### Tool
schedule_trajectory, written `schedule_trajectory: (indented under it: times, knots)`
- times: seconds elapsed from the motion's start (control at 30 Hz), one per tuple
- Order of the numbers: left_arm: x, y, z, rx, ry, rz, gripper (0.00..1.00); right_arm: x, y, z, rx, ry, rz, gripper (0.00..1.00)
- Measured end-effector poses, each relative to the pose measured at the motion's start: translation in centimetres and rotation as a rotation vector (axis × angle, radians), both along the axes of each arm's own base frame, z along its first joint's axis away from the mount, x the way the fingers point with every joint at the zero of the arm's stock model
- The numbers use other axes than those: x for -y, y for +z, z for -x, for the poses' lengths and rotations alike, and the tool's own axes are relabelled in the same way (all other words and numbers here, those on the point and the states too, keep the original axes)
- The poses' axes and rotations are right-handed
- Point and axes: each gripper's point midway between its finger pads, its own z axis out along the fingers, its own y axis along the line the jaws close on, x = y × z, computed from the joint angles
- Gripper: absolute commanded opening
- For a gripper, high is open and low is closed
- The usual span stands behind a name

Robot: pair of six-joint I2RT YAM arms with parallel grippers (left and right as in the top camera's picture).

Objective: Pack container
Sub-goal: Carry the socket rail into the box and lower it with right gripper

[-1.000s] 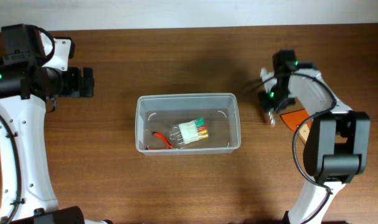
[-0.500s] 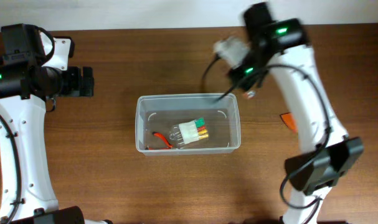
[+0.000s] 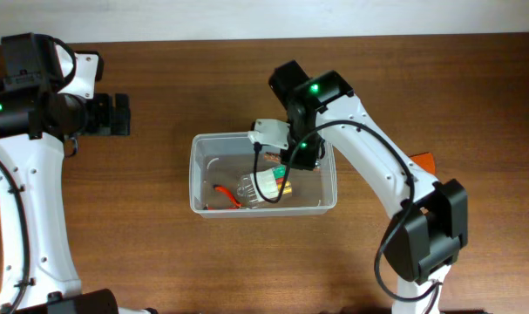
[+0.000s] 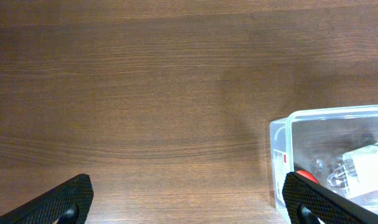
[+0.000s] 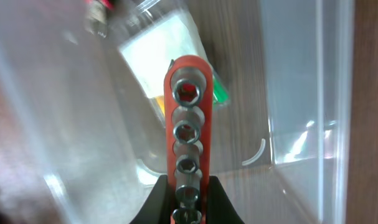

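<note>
Right pincer (image 3: 286,167), clamped on a red socket rail (image 5: 187,124), hangs over the container (image 3: 220,137) at the middle of the surface, rail aimed inside, apparently to set it beside the clear packet (image 3: 268,185) already there. A second ago this arm was out at the right; the left pincer (image 3: 120,115), fingers apart, has stayed parked far left
</note>
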Motion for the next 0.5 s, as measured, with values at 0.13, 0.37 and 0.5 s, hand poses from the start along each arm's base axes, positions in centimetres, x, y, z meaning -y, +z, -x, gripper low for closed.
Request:
schedule_trajectory:
  times: [0.13,0.37,0.5]
  knots:
    - [0.0,-0.1,0.2,-0.009,0.000,0.001,0.99,1.8,-1.9,-0.6,-0.009,-0.024,0.015,0.07]
    - [0.1,-0.4,0.6,-0.030,0.001,0.006,0.99,2.6,-2.1,-1.1,-0.005,-0.038,0.017,0.16]
    - [0.1,-0.4,0.8,-0.035,0.000,0.006,0.99,2.6,-2.1,-1.0,-0.005,-0.038,0.017,0.16]
